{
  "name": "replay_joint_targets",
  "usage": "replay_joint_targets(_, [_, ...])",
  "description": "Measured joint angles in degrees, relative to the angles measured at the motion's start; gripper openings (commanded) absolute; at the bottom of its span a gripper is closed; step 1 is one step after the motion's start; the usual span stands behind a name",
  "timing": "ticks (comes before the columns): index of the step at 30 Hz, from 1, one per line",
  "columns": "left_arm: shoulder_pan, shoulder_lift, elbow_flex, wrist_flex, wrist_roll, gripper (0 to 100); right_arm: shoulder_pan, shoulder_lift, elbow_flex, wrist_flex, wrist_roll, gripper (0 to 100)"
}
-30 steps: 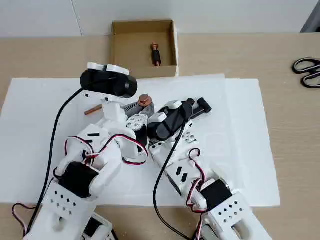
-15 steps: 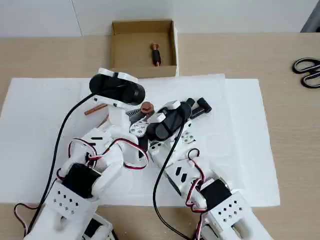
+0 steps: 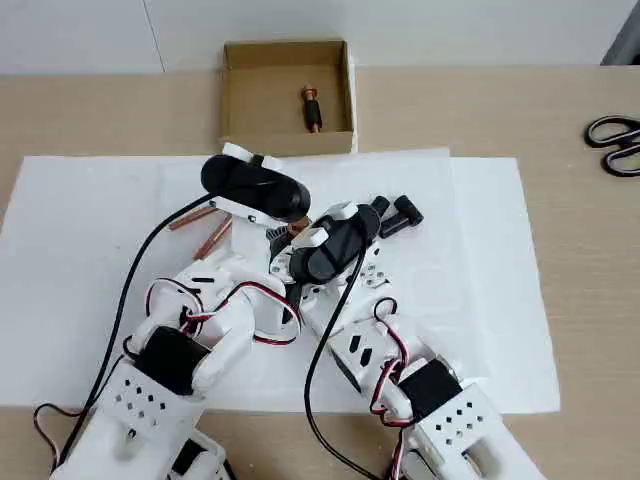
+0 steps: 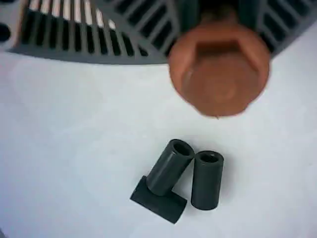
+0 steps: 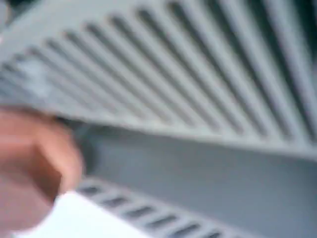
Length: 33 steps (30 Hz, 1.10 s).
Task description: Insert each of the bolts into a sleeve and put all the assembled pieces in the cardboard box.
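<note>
We see the left gripper (image 3: 281,230) clenched on a copper bolt (image 4: 219,74), whose hexagonal head faces the wrist camera in front of the grey ribbed jaw. In the high view this grasp sits just above the centre of the frame, over the white foam sheet (image 3: 480,300). The right gripper (image 3: 294,250) is pressed close beside it. We cannot tell whether it grips anything, since its own wrist view gives a blurred ribbed grey surface with a copper smear beside it. Black sleeves (image 3: 396,214) lie on the sheet just right of centre, near the right arm; in the left wrist view two of them rest side by side, almost touching. Two loose bolts (image 3: 212,240) lie on the sheet left of centre, beside the left arm. At top centre the cardboard box (image 3: 236,100) holds one assembled piece (image 3: 312,108). Scissors (image 3: 614,144) lie at the right edge on the bare table (image 3: 100,110).
</note>
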Motion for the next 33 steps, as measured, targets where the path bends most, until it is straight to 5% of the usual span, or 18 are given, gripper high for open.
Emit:
replay_joint_targets(13, [0.0, -0.4, 2.5, 0.2, -0.2, 1, -0.4, 0.1, 0.2, 0.0, 0.0, 0.5])
replay_joint_targets(20, [-0.4, -0.5, 2.5, 1.3, -0.2, 14, -0.4, 0.1, 0.2, 0.0, 0.2, 0.5])
replay_joint_targets(33, [-5.3, -0.5, -3.1, 11.6, -3.7, 22, -0.4, 0.1, 0.2, 0.1, 1.9, 0.5])
